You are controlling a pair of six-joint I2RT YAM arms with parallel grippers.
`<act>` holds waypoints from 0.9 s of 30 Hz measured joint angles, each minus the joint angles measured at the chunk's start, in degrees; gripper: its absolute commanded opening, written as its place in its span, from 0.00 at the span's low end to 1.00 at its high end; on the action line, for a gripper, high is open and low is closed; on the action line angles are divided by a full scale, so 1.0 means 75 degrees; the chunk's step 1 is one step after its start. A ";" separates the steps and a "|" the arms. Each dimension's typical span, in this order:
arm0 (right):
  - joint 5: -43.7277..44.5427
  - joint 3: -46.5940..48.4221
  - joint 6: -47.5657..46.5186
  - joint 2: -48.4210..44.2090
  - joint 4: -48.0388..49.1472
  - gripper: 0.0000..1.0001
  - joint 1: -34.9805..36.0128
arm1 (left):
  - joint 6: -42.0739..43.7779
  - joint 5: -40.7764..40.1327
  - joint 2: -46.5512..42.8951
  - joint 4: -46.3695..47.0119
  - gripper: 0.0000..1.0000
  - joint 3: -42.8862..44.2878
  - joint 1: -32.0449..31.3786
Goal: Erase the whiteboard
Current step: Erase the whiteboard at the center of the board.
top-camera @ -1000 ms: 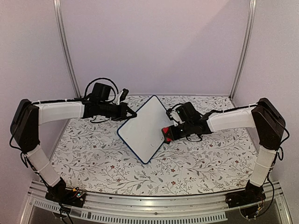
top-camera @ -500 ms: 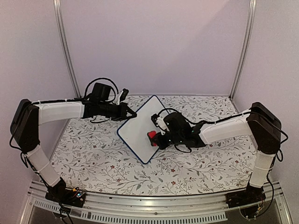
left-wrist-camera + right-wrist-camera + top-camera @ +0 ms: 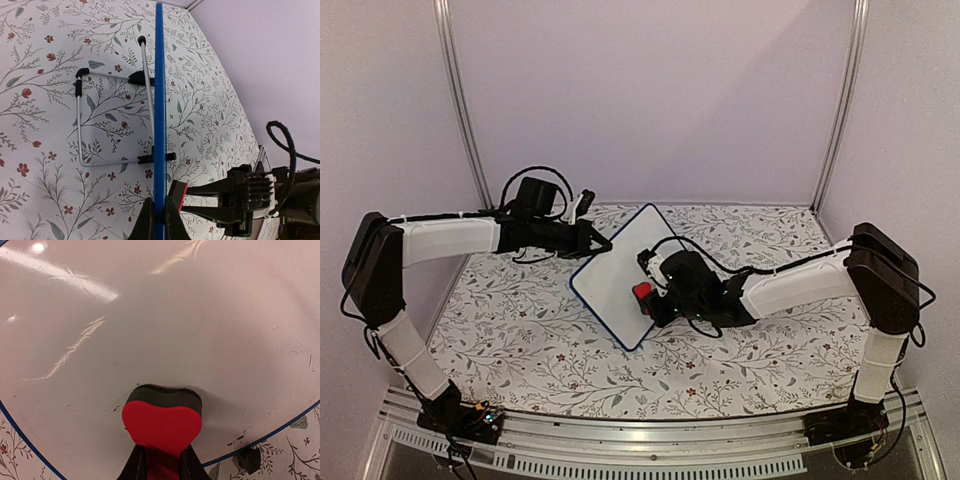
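Observation:
The whiteboard [image 3: 620, 272], white with a thin blue frame, stands tilted on the table in the top view. My left gripper [image 3: 601, 243] is shut on its upper left edge; in the left wrist view the blue frame [image 3: 159, 100] runs edge-on between my fingers [image 3: 159, 220]. My right gripper [image 3: 650, 298] is shut on a small red eraser [image 3: 642, 292] with a dark felt face, pressed against the board's face [image 3: 165, 330]. In the right wrist view the eraser [image 3: 162, 422] sits near the board's lower edge, with small dark marker specks around it.
The table has a floral cloth [image 3: 520, 330]. The board's wire stand [image 3: 82, 125] with black feet rests behind it. Pale walls and two metal posts [image 3: 460, 110] enclose the back. A metal rail [image 3: 640, 435] runs along the near edge.
My right gripper has moved left with the eraser, from the board's right edge onto its face. My left arm and the board have stayed put.

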 measured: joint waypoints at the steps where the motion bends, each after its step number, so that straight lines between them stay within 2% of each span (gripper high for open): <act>1: 0.0087 0.0000 0.0003 0.0015 0.0000 0.00 -0.0003 | 0.0000 0.0000 0.0000 0.0003 0.00 0.0000 0.0000; 16: 0.0557 -0.0017 0.0210 0.0050 -0.0207 0.00 -0.0452 | -0.0017 -0.0012 0.0000 0.0009 0.00 0.0000 0.0000; 27: 0.0326 -0.0522 0.0166 0.0017 0.0545 0.00 -0.0058 | -0.0017 -0.0009 0.0000 0.0006 0.00 0.0000 0.0003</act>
